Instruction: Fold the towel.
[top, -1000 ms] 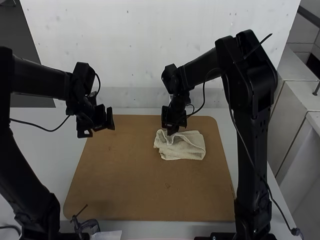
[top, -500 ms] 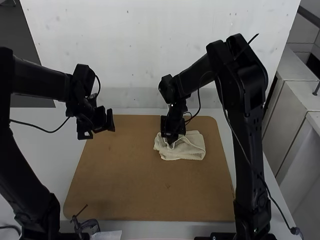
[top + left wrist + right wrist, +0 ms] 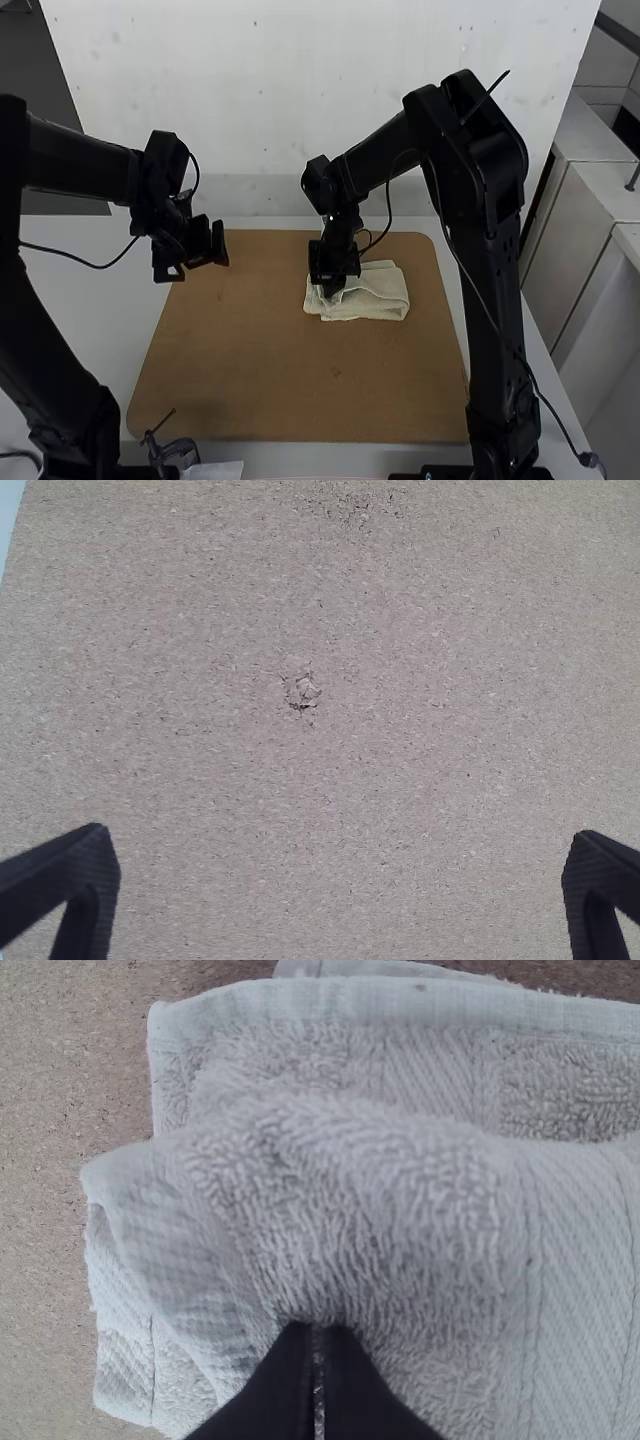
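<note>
One pale towel (image 3: 385, 297), layered, on a chipped (image 3: 303, 692) brown board (image 3: 250, 345)
Sits toward the board's far right, rumpled at its left end. Got the right gripper (image 3: 333, 284) down there, tips together, can't tell whether pinching cloth. Got the left gripper (image 3: 197, 262) by the far left corner, fingers wide apart. Around the board: light tabletop (image 3: 85, 310), plus a clamp (image 3: 178, 453) at the near left.
</note>
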{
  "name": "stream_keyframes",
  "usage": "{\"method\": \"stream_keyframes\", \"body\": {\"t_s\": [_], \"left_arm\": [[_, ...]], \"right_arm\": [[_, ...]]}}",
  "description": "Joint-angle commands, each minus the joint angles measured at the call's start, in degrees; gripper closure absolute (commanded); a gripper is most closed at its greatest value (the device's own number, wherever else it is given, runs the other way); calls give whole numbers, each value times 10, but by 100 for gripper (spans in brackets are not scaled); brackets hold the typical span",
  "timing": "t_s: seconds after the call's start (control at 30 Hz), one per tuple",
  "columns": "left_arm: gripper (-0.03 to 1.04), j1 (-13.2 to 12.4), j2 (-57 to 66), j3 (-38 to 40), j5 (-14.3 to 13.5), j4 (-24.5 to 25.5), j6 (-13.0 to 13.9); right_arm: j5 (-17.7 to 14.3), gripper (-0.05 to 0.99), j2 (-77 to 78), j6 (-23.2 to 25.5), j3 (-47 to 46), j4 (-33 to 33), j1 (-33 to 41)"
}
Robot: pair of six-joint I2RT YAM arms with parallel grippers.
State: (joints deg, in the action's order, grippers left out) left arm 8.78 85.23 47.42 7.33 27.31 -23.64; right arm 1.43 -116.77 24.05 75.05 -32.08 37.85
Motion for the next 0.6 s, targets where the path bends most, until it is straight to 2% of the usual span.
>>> {"method": "stream_keyframes", "body": {"t_s": [0.0, 0.57], "left_arm": [[1, -10, -1, -5, 8, -4, 5], [1, -26, 2, -14, 21, -18, 13]], "right_arm": [[4, 92, -9, 8, 15, 4, 14], [5, 92, -56, 17, 74, 10, 34]]}}
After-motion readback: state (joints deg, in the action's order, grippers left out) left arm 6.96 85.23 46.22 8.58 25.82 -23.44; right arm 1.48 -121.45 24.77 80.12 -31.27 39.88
